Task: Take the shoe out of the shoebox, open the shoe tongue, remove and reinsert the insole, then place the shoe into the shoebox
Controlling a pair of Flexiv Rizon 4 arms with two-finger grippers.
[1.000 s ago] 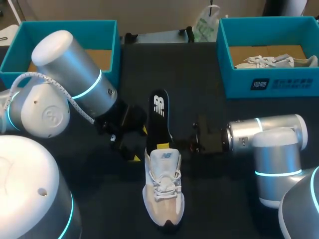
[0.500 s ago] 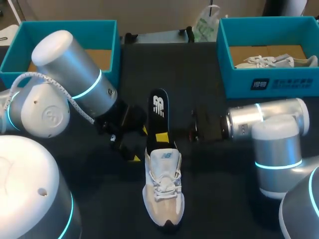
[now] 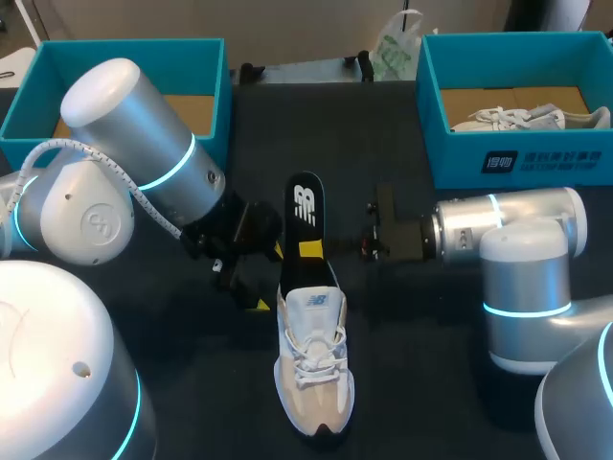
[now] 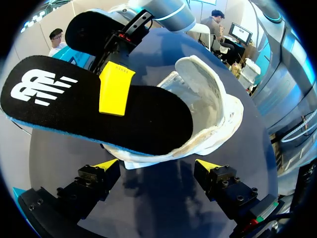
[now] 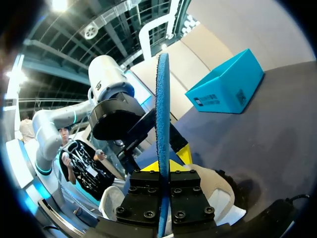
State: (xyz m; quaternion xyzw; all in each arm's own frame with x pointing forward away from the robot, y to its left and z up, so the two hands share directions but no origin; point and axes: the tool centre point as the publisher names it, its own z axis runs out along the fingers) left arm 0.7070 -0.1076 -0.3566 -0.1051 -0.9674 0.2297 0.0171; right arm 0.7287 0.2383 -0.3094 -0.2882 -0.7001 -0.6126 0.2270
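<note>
The shoe (image 3: pixel 314 364) lies toe toward me at the middle of the bench's (image 3: pixel 421 393) near edge. The insole (image 3: pixel 306 213) stands out of its heel opening, slanting up toward the far edge. My right tool (image 3: pixel 309 250) is clamped on the insole's middle. The right wrist view shows this edge-on, the blue rim pinched between both fingers, which the head view hides. My left tool (image 3: pixel 269 278) sits just beside the heel on its left, fingers spread wide with nothing held. In its wrist view the heel and insole lie ahead of it. The right arm (image 3: pixel 498 240) lies level from the right edge. The left shoebox (image 3: pixel 124 45) and right shoebox (image 3: pixel 517 158) occupy the far corners, a second shoe (image 3: pixel 522 118) in the right one. A plastic bag (image 3: pixel 393 50) sits between them.
</note>
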